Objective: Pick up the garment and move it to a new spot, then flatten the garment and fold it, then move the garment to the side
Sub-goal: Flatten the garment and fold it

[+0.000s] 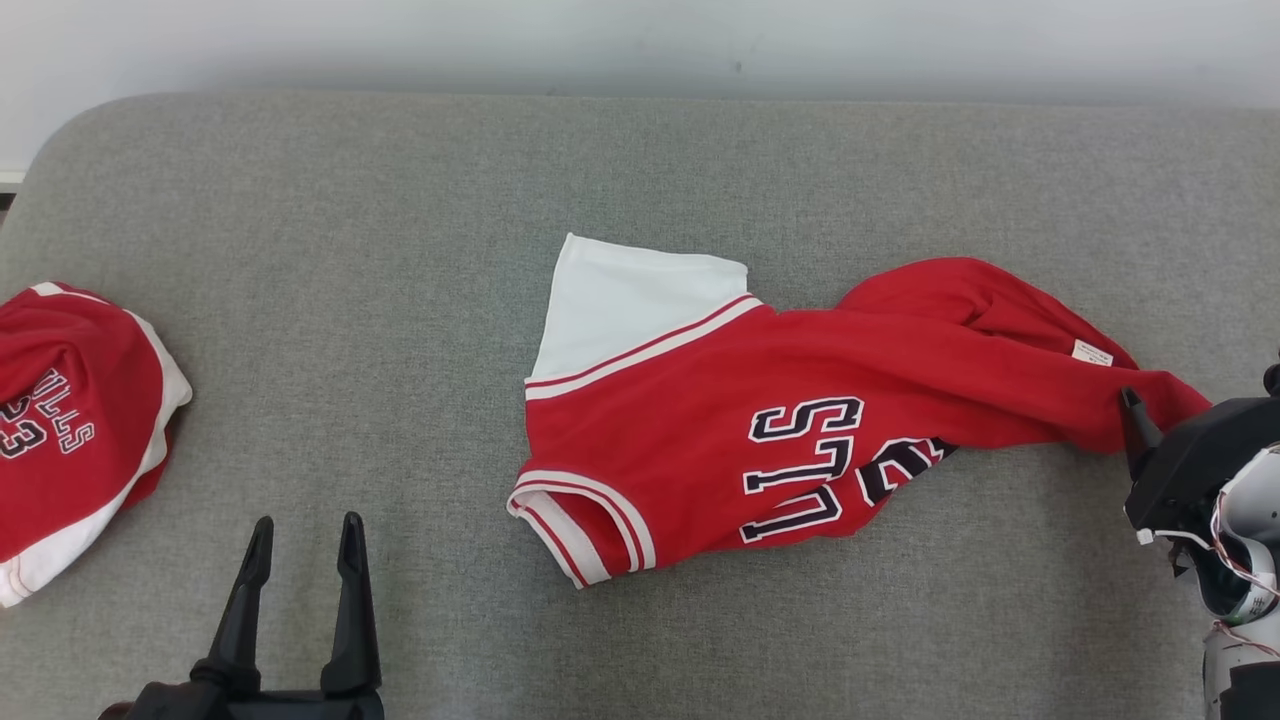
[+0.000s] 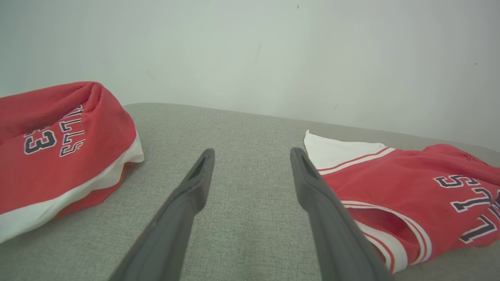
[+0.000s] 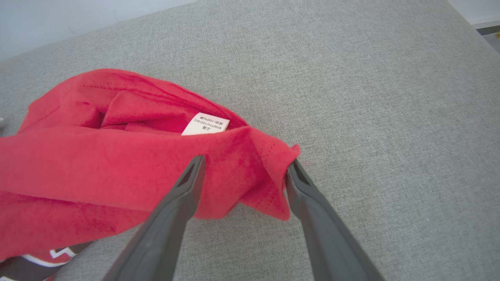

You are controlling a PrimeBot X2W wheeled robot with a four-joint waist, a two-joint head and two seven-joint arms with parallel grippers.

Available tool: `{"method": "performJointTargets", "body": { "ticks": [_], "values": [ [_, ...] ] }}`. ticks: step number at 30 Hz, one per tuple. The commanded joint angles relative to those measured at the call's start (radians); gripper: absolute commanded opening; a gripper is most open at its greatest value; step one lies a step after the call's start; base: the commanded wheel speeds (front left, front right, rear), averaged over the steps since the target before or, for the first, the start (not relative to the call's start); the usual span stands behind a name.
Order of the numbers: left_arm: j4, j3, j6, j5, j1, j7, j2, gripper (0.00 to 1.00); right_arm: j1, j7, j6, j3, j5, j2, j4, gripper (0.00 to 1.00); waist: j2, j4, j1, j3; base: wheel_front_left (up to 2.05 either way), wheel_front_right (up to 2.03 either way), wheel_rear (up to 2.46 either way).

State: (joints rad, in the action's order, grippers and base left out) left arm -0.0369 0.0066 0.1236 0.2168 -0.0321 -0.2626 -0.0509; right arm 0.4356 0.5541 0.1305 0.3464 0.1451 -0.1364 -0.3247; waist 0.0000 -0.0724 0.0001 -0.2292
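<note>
Left gripper (image 1: 306, 520): fingers spread wide, holding nothing, above grey counter (image 1: 400, 250). Right gripper (image 3: 246, 160): fingers spread wide, astride a hem corner of the red jersey (image 1: 700, 430). Jersey lies crumpled mid-counter; second jersey (image 1: 70, 420) far left.

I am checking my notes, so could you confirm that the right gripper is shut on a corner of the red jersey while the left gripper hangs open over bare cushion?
Not quite: the right gripper is open, its jaws spread either side of that corner of the red jersey, as the right wrist view shows. The left gripper does hang open over bare cushion.
</note>
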Motion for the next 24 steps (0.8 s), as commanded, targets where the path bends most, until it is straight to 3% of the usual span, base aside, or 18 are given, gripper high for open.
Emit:
{"method": "performJointTargets", "body": {
  "ticks": [1, 7, 24],
  "values": [
    [0.001, 0.001, 0.002, -0.004, 0.002, -0.003, 0.001, 1.0, 0.008, -0.002, 0.0, -0.007, 0.012, -0.009, 0.003, 1.0, 0.0, -0.001, -0.0001, 0.003, 0.0, 0.0, 0.0],
    [-0.003, -0.003, -0.003, 0.0, -0.003, -0.003, 0.001, 1.0, 0.008, -0.016, 0.0, -0.013, 0.011, -0.022, 0.016, 1.0, 0.0, -0.004, -0.0001, 0.007, 0.0, 0.0, 0.0],
    [-0.009, -0.009, -0.007, -0.009, 0.0, -0.003, 0.001, 1.0, 0.038, 0.015, 0.0, 0.089, -0.014, -0.015, -0.018, 1.0, 0.0, -0.014, -0.0001, -0.008, 0.0, 0.0, 0.0]
  ]
}}
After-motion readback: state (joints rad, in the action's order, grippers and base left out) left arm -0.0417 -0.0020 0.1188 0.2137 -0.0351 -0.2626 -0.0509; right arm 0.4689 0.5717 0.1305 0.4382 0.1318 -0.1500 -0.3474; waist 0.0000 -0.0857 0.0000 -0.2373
